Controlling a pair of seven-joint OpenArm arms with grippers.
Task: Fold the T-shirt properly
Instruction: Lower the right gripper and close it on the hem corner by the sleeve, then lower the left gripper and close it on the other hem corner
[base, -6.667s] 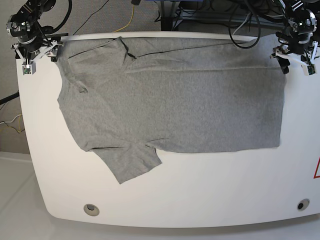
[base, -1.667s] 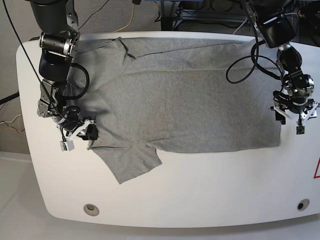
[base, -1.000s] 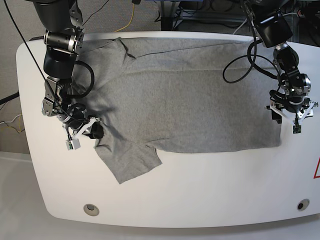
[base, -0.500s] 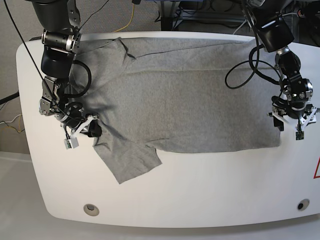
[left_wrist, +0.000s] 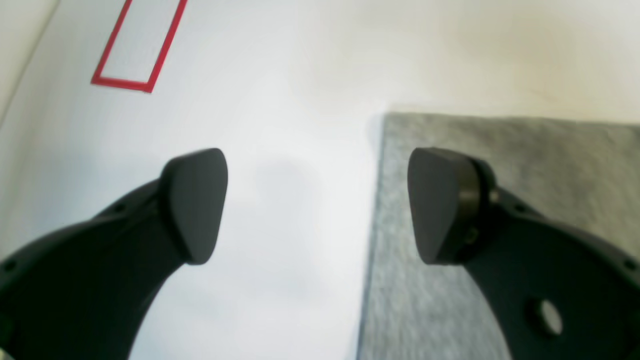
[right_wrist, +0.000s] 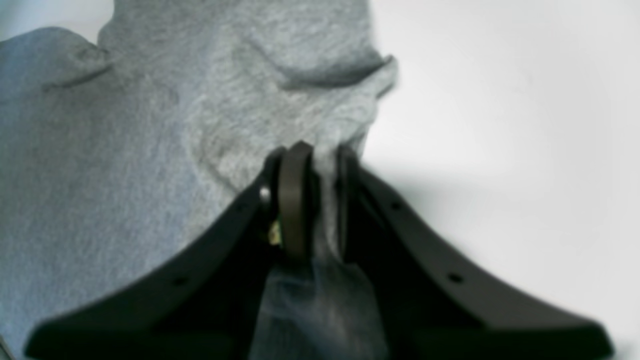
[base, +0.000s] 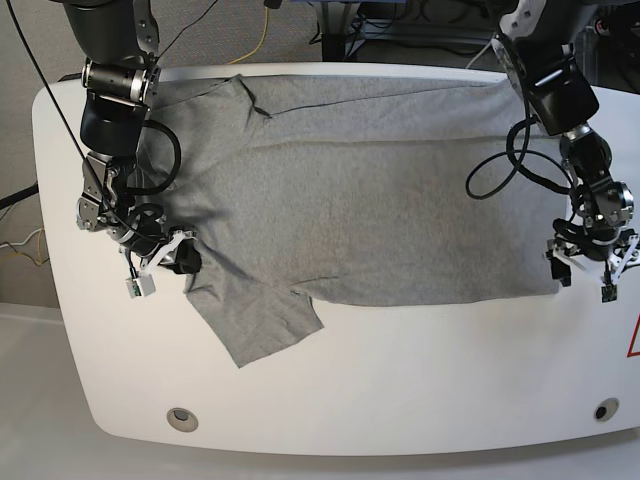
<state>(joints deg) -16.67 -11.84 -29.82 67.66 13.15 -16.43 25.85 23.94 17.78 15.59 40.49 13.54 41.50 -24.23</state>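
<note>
While the grey T-shirt (base: 380, 210) lies across the white table (base: 400, 400) (one sleeve pointing to the near side), the right gripper (right_wrist: 325, 155) is closed on a pinched fold of its edge. The left gripper (left_wrist: 317, 205), spread wide and gripping nothing, is positioned at the opposite side edge.

- The right pincer (right_wrist: 325, 160) is closed on a raised ridge of the grey T-shirt (right_wrist: 125, 200).
- Folds spread around the grip.
- White tabletop (right_wrist: 500, 125) shows at right and upper left.
</note>
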